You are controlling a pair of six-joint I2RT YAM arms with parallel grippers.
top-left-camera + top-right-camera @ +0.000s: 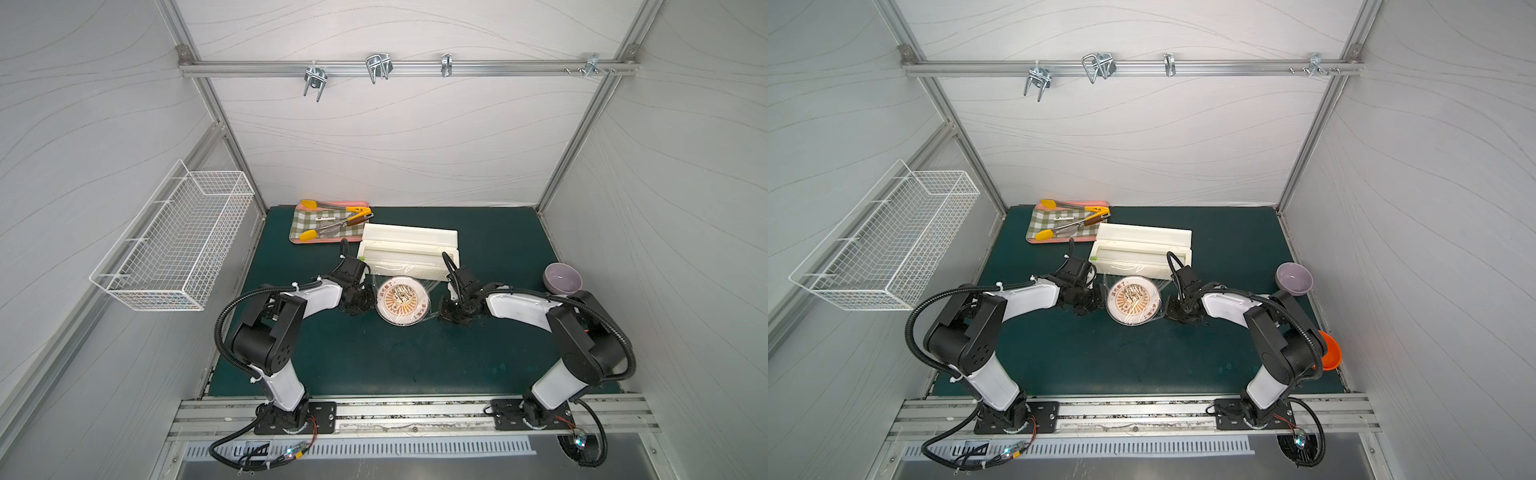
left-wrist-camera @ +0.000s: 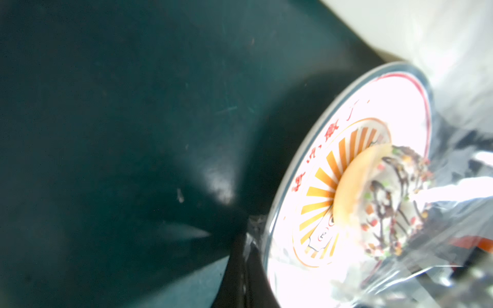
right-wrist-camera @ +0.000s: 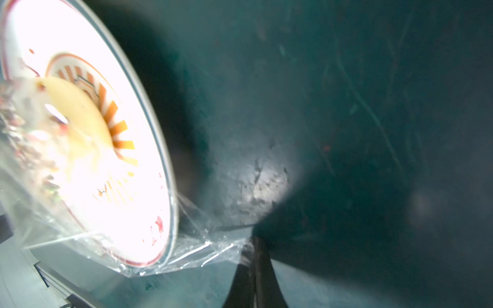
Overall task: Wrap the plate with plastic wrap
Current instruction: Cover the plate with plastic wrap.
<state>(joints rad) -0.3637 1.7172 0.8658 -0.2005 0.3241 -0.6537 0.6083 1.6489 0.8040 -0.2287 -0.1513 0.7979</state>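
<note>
The plate [image 1: 402, 300] [image 1: 1133, 301], white with an orange sunburst, lies on the green mat with an iced donut [image 2: 378, 197] on it. The plastic wrap [image 1: 433, 286] [image 3: 208, 248] is draped over the plate and stretched between both grippers. My left gripper [image 1: 371, 296] [image 2: 248, 240] sits low at the plate's left rim, shut on the film's crinkled edge. At the plate's right rim my right gripper [image 1: 440, 309] [image 3: 253, 248] is shut on the other edge of the film, which fans from its tips to the plate [image 3: 128, 186].
The cream dispenser box [image 1: 409, 249] lies open just behind the plate. A pink tray [image 1: 309, 239] with tongs is at the back left. A lilac bowl [image 1: 562, 277] and an orange bowl [image 1: 1329, 351] stand at the right. A wire basket [image 1: 174, 241] hangs on the left wall.
</note>
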